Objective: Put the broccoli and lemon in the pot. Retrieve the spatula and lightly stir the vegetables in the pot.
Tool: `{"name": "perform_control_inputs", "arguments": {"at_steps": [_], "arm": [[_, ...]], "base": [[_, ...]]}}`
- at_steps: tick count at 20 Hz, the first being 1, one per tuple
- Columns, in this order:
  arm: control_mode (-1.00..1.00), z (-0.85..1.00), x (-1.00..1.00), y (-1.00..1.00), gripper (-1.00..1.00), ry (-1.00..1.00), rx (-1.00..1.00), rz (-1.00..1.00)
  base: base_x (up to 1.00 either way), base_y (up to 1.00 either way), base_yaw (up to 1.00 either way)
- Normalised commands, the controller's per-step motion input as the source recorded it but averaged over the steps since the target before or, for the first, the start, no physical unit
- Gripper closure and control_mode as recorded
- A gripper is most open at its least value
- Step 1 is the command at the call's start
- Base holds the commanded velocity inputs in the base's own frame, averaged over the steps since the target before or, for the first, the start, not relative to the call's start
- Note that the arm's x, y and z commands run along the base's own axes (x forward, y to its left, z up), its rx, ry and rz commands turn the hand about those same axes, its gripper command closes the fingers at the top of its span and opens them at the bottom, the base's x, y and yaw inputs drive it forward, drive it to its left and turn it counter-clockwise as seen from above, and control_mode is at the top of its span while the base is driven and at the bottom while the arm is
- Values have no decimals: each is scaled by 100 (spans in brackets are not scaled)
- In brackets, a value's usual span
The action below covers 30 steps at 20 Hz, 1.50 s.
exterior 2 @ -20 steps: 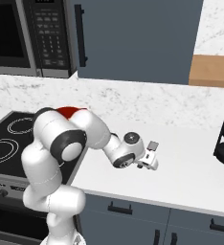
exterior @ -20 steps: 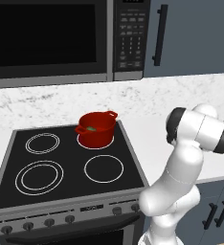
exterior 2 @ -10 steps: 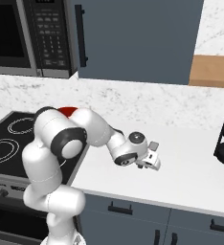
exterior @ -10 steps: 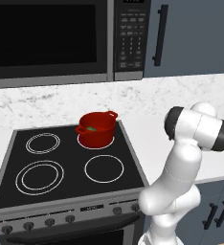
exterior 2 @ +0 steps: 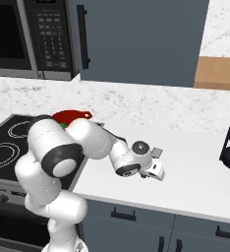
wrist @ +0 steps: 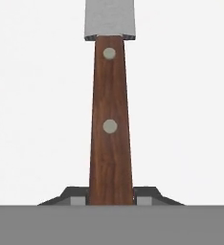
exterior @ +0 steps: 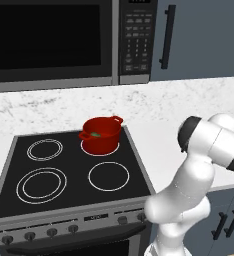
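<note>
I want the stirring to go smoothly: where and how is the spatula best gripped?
Grip the spatula on its wooden handle, near the end away from the grey blade. The handle is long, narrow and flat-sided, so the pincer should straddle it from above, one finger on each side. The fingers already flank it.

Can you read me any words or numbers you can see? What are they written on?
None can be read.
Microwave keypad: small pale marks on the buttons, too blurred to read.
Stove front panel: a tiny mark, too small to read.
Pot, spatula: no writing.
</note>
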Motion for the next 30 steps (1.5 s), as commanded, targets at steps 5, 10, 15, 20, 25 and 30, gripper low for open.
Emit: {"name": "perform_control_inputs", "arguments": {"at_steps": [5, 10, 15, 20, 25, 30], "arm": [[-100, 100, -38, 46, 100, -6, 20, 0], [-100, 100, -20, 57, 100, -1, 30, 0], [-100, 100, -2, 48, 100, 0, 36, -2], [-100, 100, 0, 36, 100, 1, 37, -1], [-100, 98, -7, 37, 100, 17, 42, -4], [-100, 62, -5, 34, 100, 32, 53, -12]], "base": [[0, 0, 0], [0, 0, 0], [0, 0, 0], [0, 0, 0], [0, 0, 0], [0, 0, 0]]}}
